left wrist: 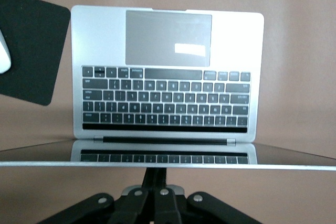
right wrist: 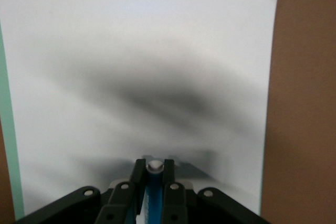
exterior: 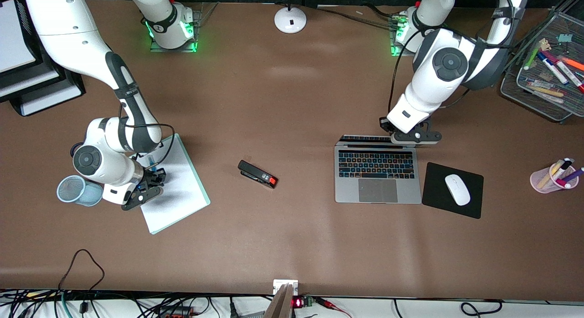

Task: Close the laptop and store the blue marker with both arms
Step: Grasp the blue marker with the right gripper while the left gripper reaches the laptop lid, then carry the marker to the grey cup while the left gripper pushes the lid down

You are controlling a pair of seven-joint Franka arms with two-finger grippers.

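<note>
The silver-grey laptop (exterior: 378,176) stands open near the left arm's end of the table, its black keyboard showing in the left wrist view (left wrist: 168,77). My left gripper (exterior: 398,136) is at the top edge of the upright lid (left wrist: 210,157), and its fingers (left wrist: 157,176) are shut together against that edge. My right gripper (exterior: 153,177) hangs over a white notepad (exterior: 175,183) and is shut on the blue marker (right wrist: 154,195). The marker's pale end (right wrist: 154,166) pokes out between the fingertips. A bit of the blue marker shows in the front view (exterior: 156,169).
A pale blue mesh cup (exterior: 76,190) sits beside the right gripper. A black stapler (exterior: 258,174) lies mid-table. A white mouse (exterior: 457,189) rests on a black pad (exterior: 433,195) beside the laptop. A pink cup of markers (exterior: 543,181) and a wire tray (exterior: 524,87) stand at the left arm's end.
</note>
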